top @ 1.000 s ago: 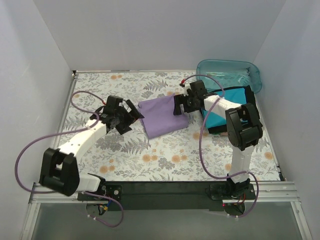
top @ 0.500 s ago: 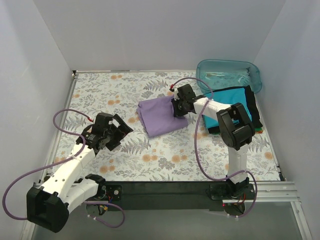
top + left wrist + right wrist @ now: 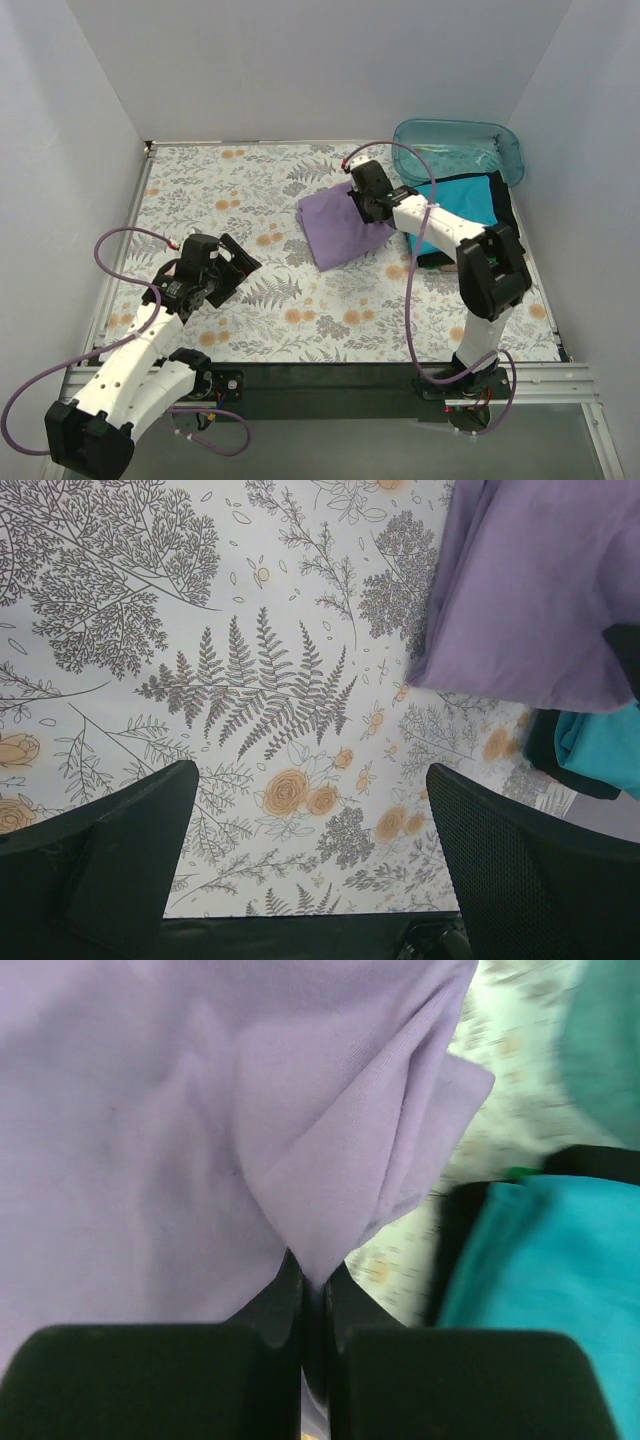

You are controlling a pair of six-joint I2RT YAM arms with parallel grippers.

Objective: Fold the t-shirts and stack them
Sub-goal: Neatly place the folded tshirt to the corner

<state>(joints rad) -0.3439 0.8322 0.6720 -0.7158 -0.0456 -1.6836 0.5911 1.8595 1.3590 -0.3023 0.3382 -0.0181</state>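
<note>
Lavender t-shirt [image 3: 340, 228] dragged right toward teal t-shirt [image 3: 470, 195]; left arm drawn back. Right fingers [image 3: 150, 1380] clamped on lavender fold. Left fingers [image 3: 100, 860] spread wide, empty.

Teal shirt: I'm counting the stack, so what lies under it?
A black shirt shows along the edges of the teal shirt. Anything lower is covered, and the right arm blocks part of the pile.

Left gripper [image 3: 312, 820] gapes wide; right gripper [image 3: 312, 1282] is pinched closed.
</note>
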